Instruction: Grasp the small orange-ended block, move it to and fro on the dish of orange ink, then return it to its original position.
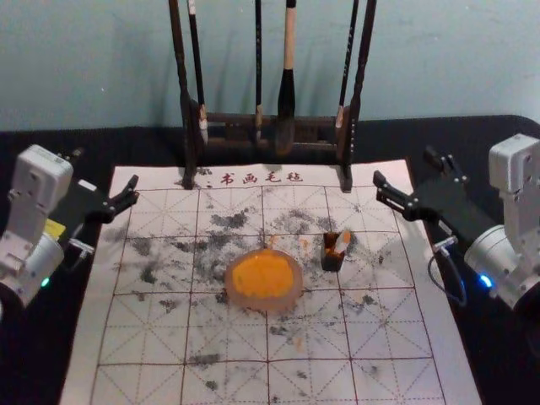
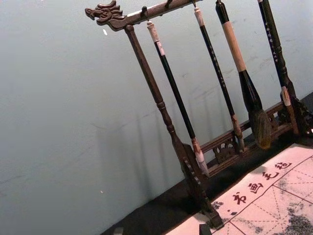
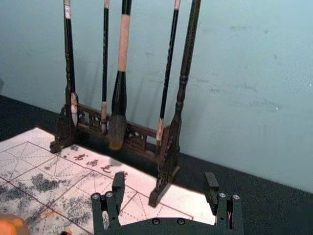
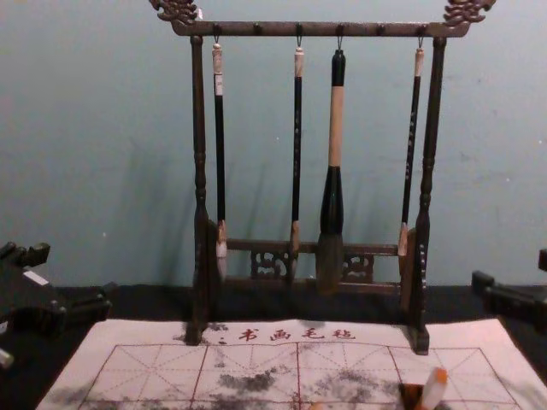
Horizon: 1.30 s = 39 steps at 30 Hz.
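Left gripper point(image 1: 105, 170): jaws apart, left of brush rack point(image 4: 316, 29). Right gripper point(image 1: 405, 168): jaws apart, right of rack.

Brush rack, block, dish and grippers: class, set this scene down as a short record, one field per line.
Block: tilted in the dark box, orange at its upper end
Box: dark, on the mat, to the right of the dish
Dish: on the mat, holding orange ink
Rack: at the mat's far edge
Brushes: four, hanging, one much thicker
Left gripper: open, by the mat's left edge
Right gripper: open, by the mat's right edge
Held: nothing
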Available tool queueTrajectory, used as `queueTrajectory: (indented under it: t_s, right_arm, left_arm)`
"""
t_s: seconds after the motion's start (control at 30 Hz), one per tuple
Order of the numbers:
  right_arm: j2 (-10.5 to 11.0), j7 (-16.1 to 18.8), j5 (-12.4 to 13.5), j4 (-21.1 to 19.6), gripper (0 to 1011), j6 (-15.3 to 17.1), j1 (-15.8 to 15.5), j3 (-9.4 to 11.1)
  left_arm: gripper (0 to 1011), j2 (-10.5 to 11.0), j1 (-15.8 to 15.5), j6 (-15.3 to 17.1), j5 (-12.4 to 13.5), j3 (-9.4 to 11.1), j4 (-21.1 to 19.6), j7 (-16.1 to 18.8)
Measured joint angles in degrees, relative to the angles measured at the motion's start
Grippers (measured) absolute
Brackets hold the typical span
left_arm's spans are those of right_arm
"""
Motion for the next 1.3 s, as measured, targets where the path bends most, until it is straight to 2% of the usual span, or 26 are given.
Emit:
queueTrajectory:
  t_s: [0.13, 1.3]
  right_arm:
    - [-0.84, 0.00, -0.50, 1.14, 1002, -0.42, -0.09, 0.07]
    - [-0.39, -0.10, -0.30, 0.49, 1000, -0.39, -0.10, 0.09]
  left_arm:
    - [1002, 0.00, 0.00, 0.00, 0.00, 0.00, 0.00, 0.00]
    - [1001, 0.00, 0.00, 0.00, 0.00, 0.00, 0.00, 0.00]
